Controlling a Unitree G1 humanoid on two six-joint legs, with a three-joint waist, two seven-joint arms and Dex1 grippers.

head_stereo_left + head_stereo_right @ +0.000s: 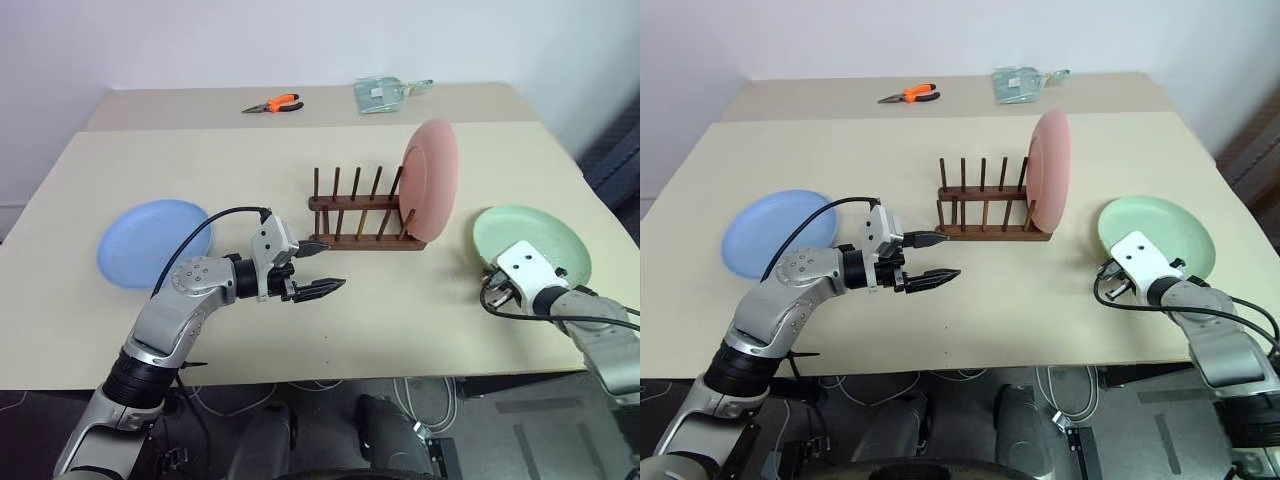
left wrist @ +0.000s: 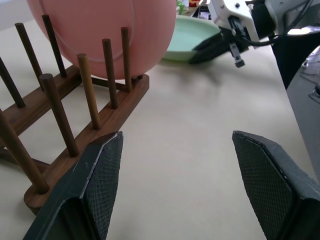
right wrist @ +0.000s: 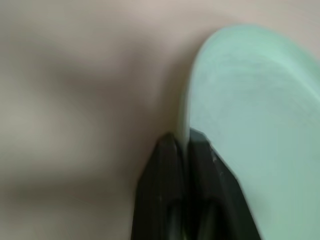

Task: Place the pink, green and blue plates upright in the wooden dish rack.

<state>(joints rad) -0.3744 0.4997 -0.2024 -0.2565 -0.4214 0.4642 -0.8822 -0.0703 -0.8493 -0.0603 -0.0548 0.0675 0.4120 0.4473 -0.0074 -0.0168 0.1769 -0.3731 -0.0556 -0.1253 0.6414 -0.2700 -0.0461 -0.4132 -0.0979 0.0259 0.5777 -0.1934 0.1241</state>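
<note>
Right gripper on flat green plate rim

place: lab or workshop test bench | evidence: plain beige table against bare white wall; orange-handled pliers on far table; loose cables on dark floor below

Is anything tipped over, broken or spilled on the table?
Nothing looks broken or spilled. The pink plate stands upright at the right end of the wooden dish rack, as it should. The blue plate and green plate lie flat on the table. Orange pliers lie at the far edge, away from the plates.
</note>
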